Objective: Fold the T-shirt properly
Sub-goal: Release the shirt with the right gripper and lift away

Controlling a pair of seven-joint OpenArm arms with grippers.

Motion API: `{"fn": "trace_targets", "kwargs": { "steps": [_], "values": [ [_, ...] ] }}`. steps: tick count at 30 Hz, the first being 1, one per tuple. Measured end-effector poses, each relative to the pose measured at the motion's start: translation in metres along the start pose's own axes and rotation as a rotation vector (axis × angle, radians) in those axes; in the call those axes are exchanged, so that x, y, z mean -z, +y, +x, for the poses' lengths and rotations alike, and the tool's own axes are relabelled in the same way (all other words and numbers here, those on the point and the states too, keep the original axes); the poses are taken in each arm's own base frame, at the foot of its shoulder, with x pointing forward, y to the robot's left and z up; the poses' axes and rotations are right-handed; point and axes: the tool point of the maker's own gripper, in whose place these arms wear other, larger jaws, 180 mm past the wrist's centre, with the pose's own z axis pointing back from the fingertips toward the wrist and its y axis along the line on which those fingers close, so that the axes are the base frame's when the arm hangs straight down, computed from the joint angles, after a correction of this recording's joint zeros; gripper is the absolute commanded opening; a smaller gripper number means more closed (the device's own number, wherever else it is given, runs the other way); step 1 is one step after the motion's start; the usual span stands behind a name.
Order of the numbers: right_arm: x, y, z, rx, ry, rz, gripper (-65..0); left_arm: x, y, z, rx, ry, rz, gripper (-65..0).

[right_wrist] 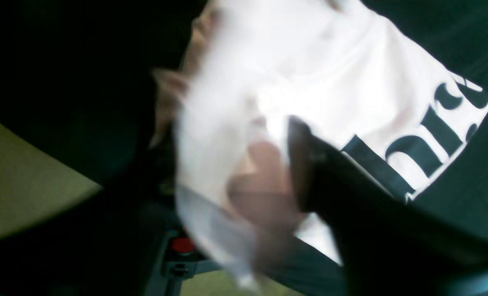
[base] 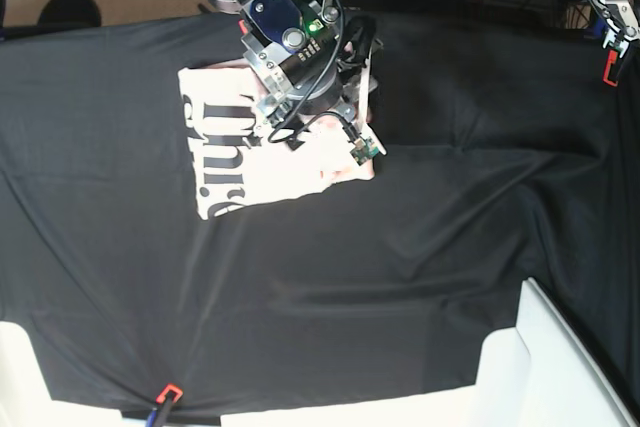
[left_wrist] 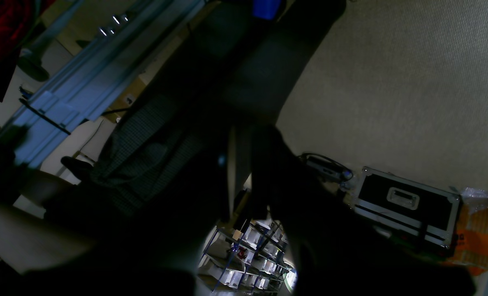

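The black table cloth (base: 420,247) is covering the whole surface, and one pale pink T-shirt (base: 250,172) is lying on it toward the far left of the base view, already folded into a compact block with black lettering (base: 215,152) showing along its left edge. Two arms are working here. The right arm is hanging directly over the shirt, and its right tool (right_wrist: 268,172) is sitting against blurred pink cloth; whether it is gripping a flap or letting go, I cannot tell. The left tool (base: 610,22) is parked well apart at the far right corner, clenched on nothing, judging by its wrist view showing only the room. A late fold appears to be finishing. Next, the right arm would need to lift clear without dragging the top layer.
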Motion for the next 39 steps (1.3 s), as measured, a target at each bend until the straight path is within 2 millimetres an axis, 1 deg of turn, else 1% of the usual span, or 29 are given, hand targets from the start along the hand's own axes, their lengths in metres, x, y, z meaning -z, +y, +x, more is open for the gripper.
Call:
{"fn": "trace_targets", "kwargs": {
  "steps": [2,5,9,10,12,15,18,21,24,25,27,28,29,30,31,32,33,34,35,39],
  "values": [
    [0.0,0.001,0.0,0.001,0.001,0.002,-23.1,0.0,0.0,0.0,0.0,0.0,0.001,-58.8],
    [-0.005,-0.001,0.004,0.008,-0.017,-0.001,-22.9,0.0,0.0,0.0,0.0,0.0,0.001,-58.8],
    [-0.028,-0.013,0.029,0.039,-0.114,-0.02,-22.9,0.0,-0.001,0.0,0.0,-0.001,-0.001,-58.8],
    [-0.031,-0.016,0.032,0.042,-0.122,-0.027,-22.9,0.0,-0.001,0.001,0.0,-0.001,-0.003,-58.8],
    [-0.033,-0.017,0.032,0.044,-0.117,-0.028,-22.9,0.0,-0.001,0.003,0.0,-0.018,-0.001,-58.8],
    [-0.032,-0.016,0.026,0.044,-0.101,-0.024,-22.9,-0.001,-0.001,0.014,-0.002,-0.073,-0.002,-58.8],
    [-0.033,-0.017,0.027,0.047,-0.105,-0.026,-23.1,-0.001,-0.001,0.015,-0.003,-0.079,-0.002,-58.8],
    [-0.042,-0.019,0.033,0.062,-0.136,-0.027,-23.1,0.0,-0.001,0.014,-0.004,-0.078,-0.002,-58.8],
    [-0.041,-0.024,0.027,0.091,-0.125,-0.034,-23.1,-0.001,0.0,0.014,-0.004,-0.078,-0.002,-58.8],
    [-0.041,-0.027,0.029,0.092,-0.135,-0.044,-23.1,0.0,-0.001,0.014,-0.004,-0.078,-0.002,-58.8],
    [-0.043,-0.029,0.04,0.088,-0.2,-0.053,-23.1,-0.001,0.0,0.014,-0.004,-0.079,-0.002,-58.8],
    [-0.043,-0.031,0.042,0.099,-0.212,-0.051,-23.5,-0.001,-0.001,0.014,-0.005,-0.079,-0.002,-58.8],
    [-0.042,-0.035,0.041,0.111,-0.208,-0.056,-26.0,-0.001,0.0,0.014,-0.005,-0.08,-0.002,-58.8],
    [-0.04,-0.039,0.038,0.117,-0.2,-0.067,-30.8,-0.001,0.0,0.014,-0.005,-0.079,-0.001,-58.8],
    [-0.038,-0.042,0.035,0.113,-0.189,-0.08,-36.9,-0.001,0.0,0.014,-0.004,-0.078,-0.001,-58.8],
    [-0.034,-0.042,0.032,0.11,-0.174,-0.083,-45.1,0.0,0.0,0.014,-0.004,-0.078,-0.001,-58.8],
    [-0.03,-0.039,0.028,0.107,-0.157,-0.076,-52.7,-0.001,0.0,0.014,-0.005,-0.079,-0.002,-58.8],
    [-0.025,-0.035,0.023,0.102,-0.138,-0.063,-58.3,-0.001,-0.001,0.015,-0.005,-0.082,-0.004,-58.8],
    [-0.018,-0.029,0.014,0.095,-0.107,-0.052,-59.6,-0.001,-0.002,0.015,-0.005,-0.083,-0.005,-58.8],
    [0.012,-0.008,-0.026,0.051,0.042,-0.009,-59.8,-0.001,0.002,0.017,-0.009,-0.081,0.001,-58.8]
  ]
}}
